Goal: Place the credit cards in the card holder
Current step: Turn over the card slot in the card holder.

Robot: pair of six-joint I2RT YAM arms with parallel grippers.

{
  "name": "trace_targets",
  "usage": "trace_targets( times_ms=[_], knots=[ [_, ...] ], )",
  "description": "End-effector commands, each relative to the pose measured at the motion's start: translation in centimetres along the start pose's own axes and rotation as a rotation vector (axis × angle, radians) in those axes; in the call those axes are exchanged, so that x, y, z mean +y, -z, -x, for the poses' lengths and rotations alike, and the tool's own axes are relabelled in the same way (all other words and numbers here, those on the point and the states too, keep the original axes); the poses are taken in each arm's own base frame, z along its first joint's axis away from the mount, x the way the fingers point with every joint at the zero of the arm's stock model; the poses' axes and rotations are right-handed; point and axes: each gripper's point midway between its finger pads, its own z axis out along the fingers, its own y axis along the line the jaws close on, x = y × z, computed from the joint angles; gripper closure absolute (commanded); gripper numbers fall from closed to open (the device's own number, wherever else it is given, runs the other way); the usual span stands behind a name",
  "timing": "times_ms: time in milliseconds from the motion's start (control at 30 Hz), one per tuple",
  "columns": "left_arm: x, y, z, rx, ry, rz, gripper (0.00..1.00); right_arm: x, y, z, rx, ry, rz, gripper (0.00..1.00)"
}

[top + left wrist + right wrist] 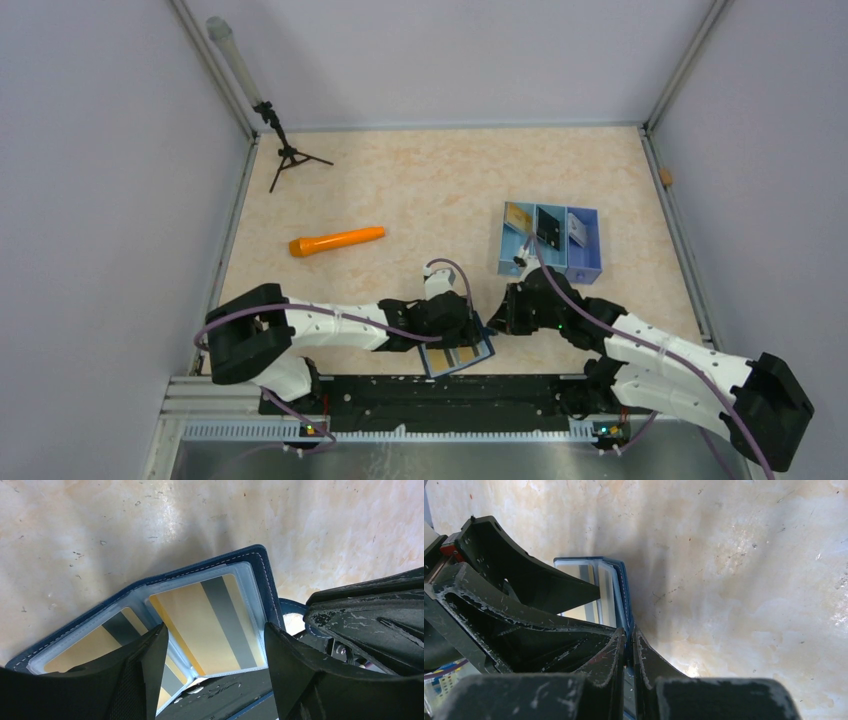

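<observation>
Pale marbled tabletop (450, 180), grey walls on three sides, and all the action is down at the near edge. The card holder (458, 354) lies open there, clear sleeves facing up, with both arms crowded over it.

Right gripper (628, 647) first: its two fingers are pinched flat together on the navy edge of the cover. I'd say that thin clamp is there to pin the wallet open and stop it sliding.

Left gripper (216, 630) hovers just above the sleeves, jaws spread wide with nothing gripped, one finger to each side of the right-hand window. Under it, two gold cards (200, 625) with grey stripes showing are seated in neighbouring sleeves. So two are in, by my reading.

Further back on the right sits the blue tray (592, 265) with three compartments. It holds a gold card (518, 217), a black card (548, 226) and a white card (577, 230), one per compartment, well apart from the wallet. Those look like the job remaining.

Left hand empty, right hand anchoring: the sensible next call is to keep the left at the wallet and turn the filled sleeve over to bare an empty one. An orange marker (337, 241) and a small tripod (290, 157) sit off to the far left, out of play.
</observation>
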Motion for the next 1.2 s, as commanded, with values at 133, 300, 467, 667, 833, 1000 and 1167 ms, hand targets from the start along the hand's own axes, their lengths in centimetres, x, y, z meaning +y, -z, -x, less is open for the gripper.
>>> trace_targets(
  times_ms=[133,300,467,667,833,1000,1167],
  knots=[
    [-0.1,0.3,0.1,-0.004,0.026,-0.002,0.29,1.1,1.1,2.3,-0.088,0.014,-0.007,1.00],
    [0.5,1.0,0.5,-0.022,0.028,0.011,0.29,-0.8,1.5,2.6,-0.109,0.010,-0.108,1.00],
    [1.1,1.2,0.4,-0.021,0.028,0.031,0.29,-1.3,1.5,2.5,-0.109,0.009,-0.131,1.00],
    [1.6,1.8,0.4,-0.023,0.036,0.043,0.29,-1.4,1.4,2.6,-0.111,0.009,-0.139,1.00],
    [2.2,2.4,0.4,-0.033,0.060,0.036,0.29,-1.6,1.2,2.5,-0.107,0.013,-0.147,1.00],
    [2.6,2.7,0.3,-0.033,0.078,0.036,0.29,-1.6,1.2,2.5,-0.106,0.014,-0.146,1.00],
    [3.1,3.2,0.2,-0.036,0.101,0.031,0.29,-1.6,1.1,2.5,-0.106,0.014,-0.146,1.00]
  ],
)
